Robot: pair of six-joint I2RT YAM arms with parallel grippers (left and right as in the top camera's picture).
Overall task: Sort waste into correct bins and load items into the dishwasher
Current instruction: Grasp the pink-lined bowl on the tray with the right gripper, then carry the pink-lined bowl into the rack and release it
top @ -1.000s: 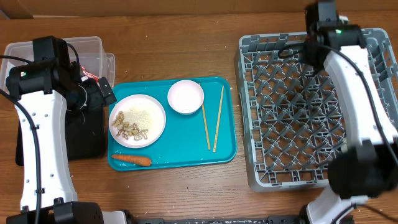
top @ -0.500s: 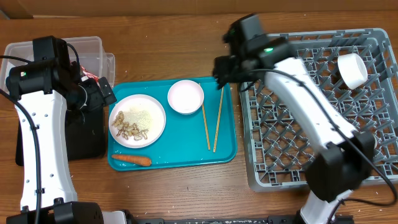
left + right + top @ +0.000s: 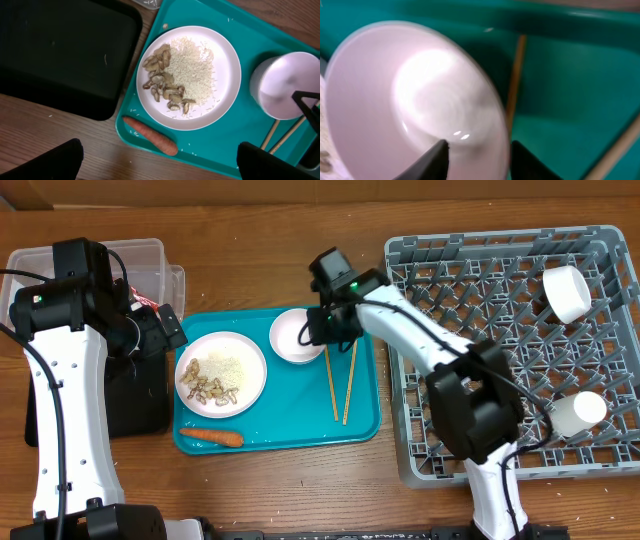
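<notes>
Overhead looks down; both wrist views share the bowl.

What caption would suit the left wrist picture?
A white plate of rice and brown scraps on a teal tray, orange stick below, black tray alongside.

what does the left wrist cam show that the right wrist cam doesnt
Only the left wrist view: the orange stick, the black tray. Only the right wrist view: a close look at the right pincer, open, straddling the rim of the small bowl. Both: the plate with rice and brown bits (just its edge in the right one), that bowl, the chopsticks, the teal tray.
</notes>
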